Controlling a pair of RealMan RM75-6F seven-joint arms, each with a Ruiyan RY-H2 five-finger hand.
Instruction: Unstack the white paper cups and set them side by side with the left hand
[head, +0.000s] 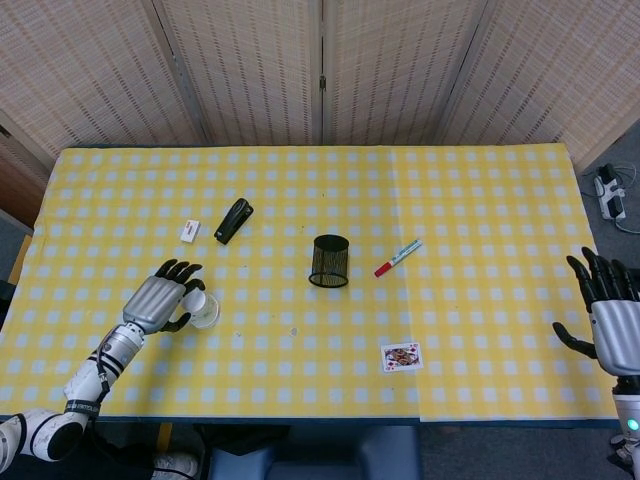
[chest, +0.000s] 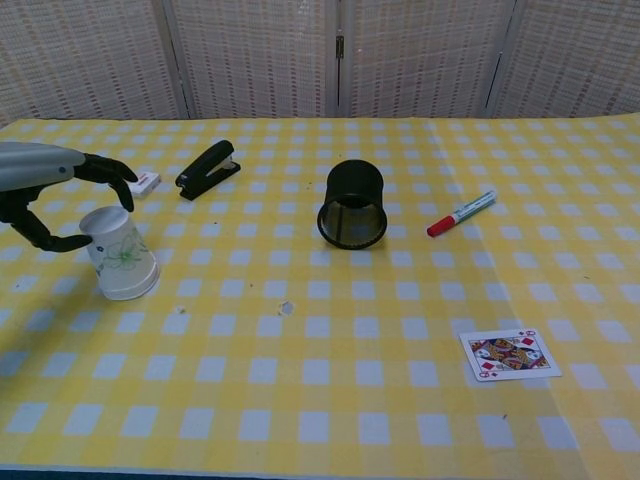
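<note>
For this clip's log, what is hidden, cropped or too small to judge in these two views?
- How many paper cups are nested: neither view shows the seams of the stack.
- Left hand: the chest view's left edge crops it, and the hand itself covers any contact with the cup in the head view.
- Right hand: the head view's right edge crops it; absent from the chest view.
- Small white box: its print is too small to read.

The worktop (chest: 330, 400) is covered in a matt yellow-checked cloth. Just beside the left hand (chest: 45, 200) (smooth grey metal-looking back, black fingers) stands a matt white paper cup stack (chest: 120, 253) with a faint green print. Further from that hand are a black wire-mesh pen holder (chest: 353, 205), a glossy black stapler (chest: 207, 168) and a glossy playing card (chest: 509, 353).
</note>
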